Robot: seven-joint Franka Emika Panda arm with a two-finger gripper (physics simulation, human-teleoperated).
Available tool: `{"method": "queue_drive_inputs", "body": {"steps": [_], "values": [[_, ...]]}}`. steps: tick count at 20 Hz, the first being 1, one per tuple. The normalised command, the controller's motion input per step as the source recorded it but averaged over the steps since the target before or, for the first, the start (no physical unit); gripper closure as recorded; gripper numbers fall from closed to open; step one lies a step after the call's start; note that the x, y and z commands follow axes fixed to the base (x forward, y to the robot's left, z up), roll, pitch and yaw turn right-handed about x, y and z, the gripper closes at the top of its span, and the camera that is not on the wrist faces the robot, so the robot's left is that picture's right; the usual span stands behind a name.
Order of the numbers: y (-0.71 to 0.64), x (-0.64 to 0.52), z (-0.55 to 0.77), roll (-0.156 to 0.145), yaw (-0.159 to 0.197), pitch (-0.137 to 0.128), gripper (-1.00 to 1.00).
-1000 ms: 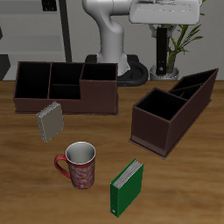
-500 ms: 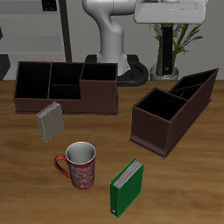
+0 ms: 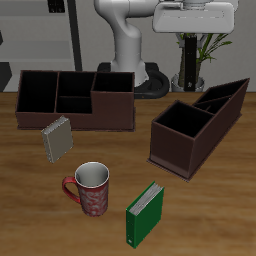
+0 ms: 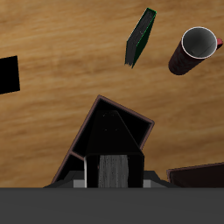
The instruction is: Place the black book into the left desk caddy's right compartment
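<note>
The arm has shifted slightly, high over the back of the surface (image 3: 200,215). Its gripper (image 4: 110,183) is clamped on the black book (image 4: 109,164), white page edges showing, directly above the left desk caddy (image 3: 172,150).

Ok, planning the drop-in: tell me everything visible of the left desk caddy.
The left desk caddy is a dark brown, open-topped long box with thin walls and black insides. Partitions split it: one large compartment nearer the table's front edge, smaller ones farther back. It stands upright on the wooden table, angled to that edge. Nothing touches it or shows inside. The black book, held in the fingers, hangs above it.
</note>
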Motion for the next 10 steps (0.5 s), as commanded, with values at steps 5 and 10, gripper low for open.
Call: {"method": "queue_drive_inputs", "body": {"steps": [5,10], "values": [[0.0,0.14,-0.13,0.002,0.005,0.018,1.0],[0.03,0.09,-0.03,0.009,0.011,-0.015,1.0]]}}
